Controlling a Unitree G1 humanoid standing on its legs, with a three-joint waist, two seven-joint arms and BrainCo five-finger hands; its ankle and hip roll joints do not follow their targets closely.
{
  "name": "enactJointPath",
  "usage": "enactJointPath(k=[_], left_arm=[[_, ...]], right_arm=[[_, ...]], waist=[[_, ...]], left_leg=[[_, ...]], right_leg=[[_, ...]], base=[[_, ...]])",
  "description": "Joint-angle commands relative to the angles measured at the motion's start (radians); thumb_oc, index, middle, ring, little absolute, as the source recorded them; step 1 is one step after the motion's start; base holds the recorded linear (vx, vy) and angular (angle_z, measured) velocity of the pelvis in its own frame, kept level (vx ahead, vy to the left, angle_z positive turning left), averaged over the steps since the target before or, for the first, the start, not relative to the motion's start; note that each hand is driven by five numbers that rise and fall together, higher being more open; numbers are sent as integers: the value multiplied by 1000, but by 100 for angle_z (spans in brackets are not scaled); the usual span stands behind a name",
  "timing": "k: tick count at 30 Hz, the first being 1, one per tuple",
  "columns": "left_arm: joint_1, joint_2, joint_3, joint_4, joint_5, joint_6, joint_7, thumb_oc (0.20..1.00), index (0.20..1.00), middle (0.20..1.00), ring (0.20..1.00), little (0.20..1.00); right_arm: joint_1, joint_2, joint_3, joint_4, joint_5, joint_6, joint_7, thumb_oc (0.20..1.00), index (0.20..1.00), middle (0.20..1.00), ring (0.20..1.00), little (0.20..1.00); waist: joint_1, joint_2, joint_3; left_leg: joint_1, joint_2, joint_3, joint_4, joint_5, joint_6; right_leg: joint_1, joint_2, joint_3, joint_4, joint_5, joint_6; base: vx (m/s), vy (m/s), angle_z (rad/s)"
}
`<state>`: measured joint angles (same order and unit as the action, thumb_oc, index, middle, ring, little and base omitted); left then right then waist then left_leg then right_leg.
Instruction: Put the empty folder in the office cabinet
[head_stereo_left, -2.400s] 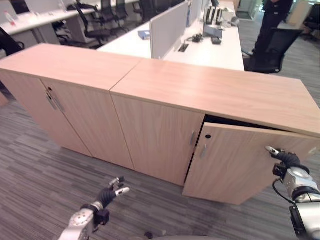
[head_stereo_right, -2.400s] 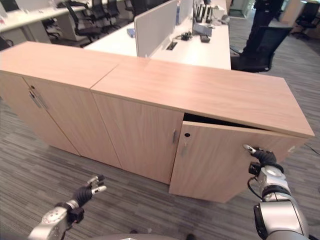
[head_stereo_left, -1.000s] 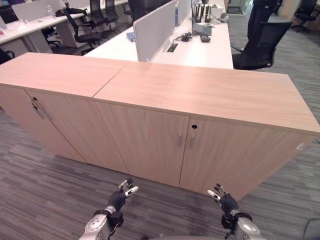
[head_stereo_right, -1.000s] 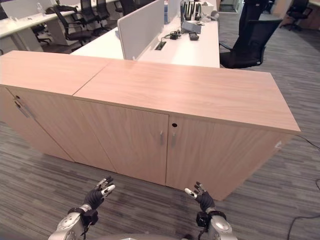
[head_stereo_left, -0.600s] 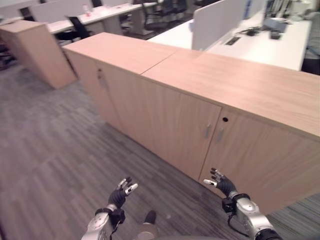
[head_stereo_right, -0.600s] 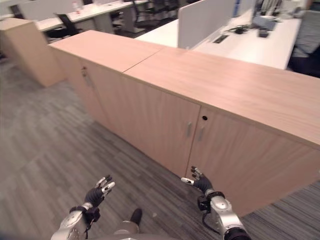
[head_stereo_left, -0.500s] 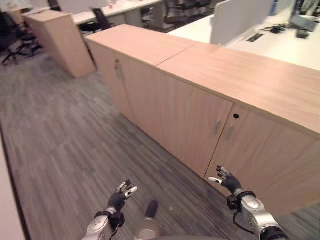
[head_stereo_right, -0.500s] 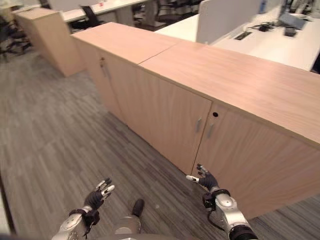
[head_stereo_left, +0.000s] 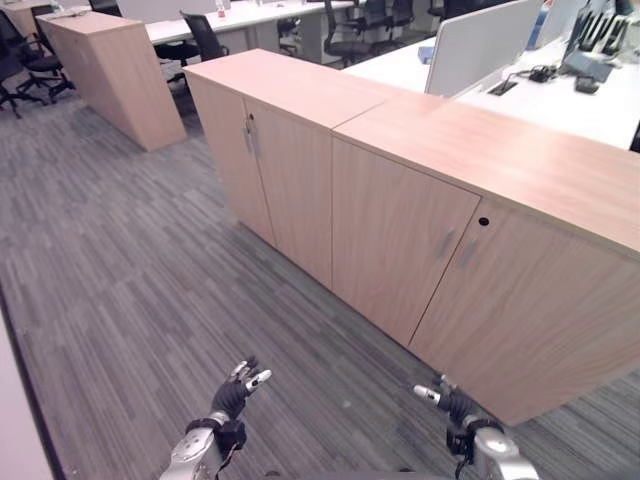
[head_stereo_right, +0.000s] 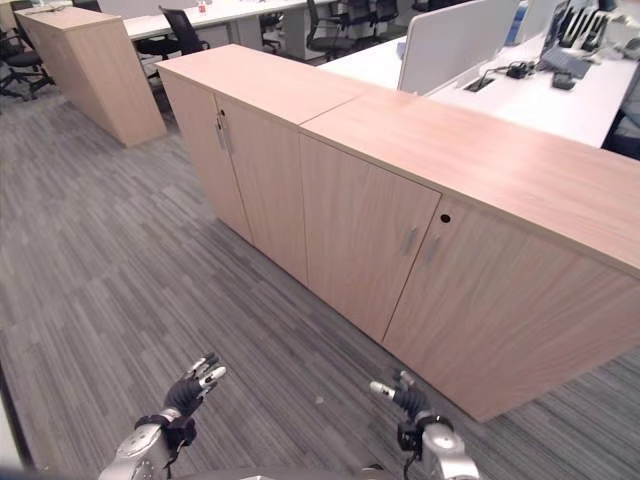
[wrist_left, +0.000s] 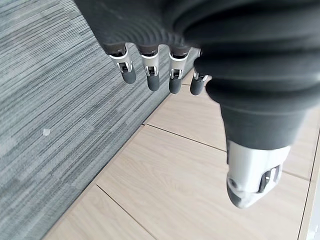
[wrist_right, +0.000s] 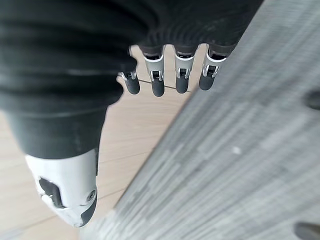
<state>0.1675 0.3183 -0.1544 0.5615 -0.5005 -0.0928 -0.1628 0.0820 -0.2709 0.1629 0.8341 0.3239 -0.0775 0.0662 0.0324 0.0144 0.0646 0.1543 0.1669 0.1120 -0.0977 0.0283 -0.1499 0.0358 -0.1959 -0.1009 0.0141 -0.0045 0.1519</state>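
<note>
The office cabinet (head_stereo_left: 440, 250) is a long, low, light-wood unit, and all its doors stand shut, the right-hand door (head_stereo_left: 530, 310) included. My left hand (head_stereo_left: 232, 392) hovers low over the grey carpet, well in front of the cabinet, open and holding nothing. Its straight fingers (wrist_left: 150, 75) point toward the cabinet's wood (wrist_left: 175, 180) in the left wrist view. My right hand (head_stereo_left: 455, 405) hangs open near the foot of the right-hand door, apart from it. In the right wrist view its fingers (wrist_right: 170, 75) are straight and empty.
Grey striped carpet (head_stereo_left: 120, 260) spreads wide to the left and front. A separate wooden cabinet (head_stereo_left: 110, 80) stands at the far left. Behind the cabinet are white desks with a divider screen (head_stereo_left: 480, 45) and office chairs (head_stereo_left: 205, 35).
The right-hand door was ajar with my right hand against its face; it is shut now and that hand has dropped low. The camera has swung left and pulled back.
</note>
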Motion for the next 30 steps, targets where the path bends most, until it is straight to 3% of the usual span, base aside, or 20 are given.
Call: enactJointPath(k=[1, 4, 8, 10, 11, 12, 13, 15, 16, 17, 19, 23, 30], left_arm=[[-49, -19, 1, -14, 37, -60, 0, 1000, 1000, 1000, 1000, 1000], [-67, -12, -34, -21, 63, -59, -12, 1000, 1000, 1000, 1000, 1000], [-84, -10, -51, -1, 81, -56, -18, 1000, 1000, 1000, 1000, 1000], [-98, -10, -64, 10, 88, -58, -18, 1000, 1000, 1000, 1000, 1000], [-112, -9, -73, 20, 93, -54, -18, 1000, 1000, 1000, 1000, 1000], [-120, -4, -79, 16, 93, -55, -14, 1000, 1000, 1000, 1000, 1000], [-121, -4, -79, 16, 93, -55, -14, 1000, 1000, 1000, 1000, 1000], [-125, 5, -89, 10, 97, -48, -18, 1000, 1000, 1000, 1000, 1000], [-113, 12, -84, -3, 103, -46, -23, 1000, 1000, 1000, 1000, 1000], [-113, 13, -83, -3, 103, -45, -23, 1000, 1000, 1000, 1000, 1000], [-100, 16, -70, -10, 103, -42, -23, 1000, 1000, 1000, 1000, 1000], [-92, 0, -56, -7, 92, -48, -23, 1000, 1000, 1000, 1000, 1000], [-87, -15, -53, -11, 95, -56, -17, 1000, 1000, 1000, 1000, 1000]], right_arm=[[-63, -51, -32, 33, -26, -30, -11, 1000, 1000, 1000, 1000, 1000], [-62, -47, -61, 80, -19, -16, -9, 1000, 1000, 1000, 1000, 1000], [-66, -35, -66, 77, -18, -10, -9, 1000, 1000, 1000, 1000, 1000], [-75, -23, -75, 74, -3, -13, -16, 1000, 1000, 1000, 1000, 1000], [-91, -8, -78, 79, 19, -14, -18, 1000, 1000, 1000, 1000, 1000], [-102, -1, -72, 71, 29, -17, -21, 1000, 1000, 1000, 1000, 1000], [-102, -1, -72, 71, 29, -16, -22, 1000, 1000, 1000, 1000, 1000], [-104, 6, -57, 51, 32, -22, -21, 1000, 1000, 1000, 1000, 1000], [-100, 9, -44, 57, 31, -28, -16, 1000, 1000, 1000, 1000, 1000], [-100, 9, -44, 57, 31, -29, -16, 1000, 1000, 1000, 1000, 1000], [-100, 15, -34, 63, 20, -28, -13, 1000, 1000, 1000, 1000, 1000], [-88, 22, -24, 89, 25, -24, -5, 1000, 1000, 1000, 1000, 1000], [-80, 11, -29, 106, 19, -23, -2, 1000, 1000, 1000, 1000, 1000]], waist=[[-28, 17, -4], [-56, 2, -2], [-76, -18, 6], [-90, -25, 10], [-102, -27, 23], [-95, -18, 32], [-94, -18, 33], [-84, -5, 42], [-74, -1, 35], [-74, -1, 31], [-47, -14, 16], [-45, -23, -22], [-56, -22, -40]], left_leg=[[-46, 50, -54, 94, -38, -9], [-17, 1, -22, 81, -77, 26], [15, -37, 18, 49, -92, 57], [27, -50, 47, 21, -92, 65], [29, -56, 69, 14, -89, 71], [23, -56, 97, 15, -84, 80], [24, -55, 98, 16, -85, 80], [3, -67, 133, 30, -77, 100], [-3, -72, 172, 37, -75, 112], [-10, -70, 172, 39, -72, 112], [-26, -76, 204, 50, -69, 113], [-18, -78, 216, 35, -58, 102], [-19, -69, 203, 24, -44, 85]], right_leg=[[64, 11, -18, -3, -29, 36], [28, -44, 28, 25, 3, 71], [-18, -70, 75, 51, 49, 100], [-47, -73, 94, 42, 90, 110], [-98, -71, 106, 65, 155, 110], [-116, -74, 65, 93, 143, 110], [-118, -73, 66, 98, 140, 110], [-111, -94, -66, 178, 93, 91], [-75, -78, -139, 233, 30, 70], [-78, -77, -139, 228, 36, 68], [-30, -75, -205, 182, 17, 55], [16, -46, -151, 56, 28, 52], [66, -36, -159, -34, 44, 51]], base=[[-49, 297, -30], [-41, 283, -29], [-50, 206, -46], [-104, 125, -48], [-203, 171, -52], [-166, 114, -73], [-157, 176, -103], [-167, 224, -131], [-146, 174, -85], [-133, 109, -55], [-61, -18, -54], [24, -62, -42], [0, -50, -11]])
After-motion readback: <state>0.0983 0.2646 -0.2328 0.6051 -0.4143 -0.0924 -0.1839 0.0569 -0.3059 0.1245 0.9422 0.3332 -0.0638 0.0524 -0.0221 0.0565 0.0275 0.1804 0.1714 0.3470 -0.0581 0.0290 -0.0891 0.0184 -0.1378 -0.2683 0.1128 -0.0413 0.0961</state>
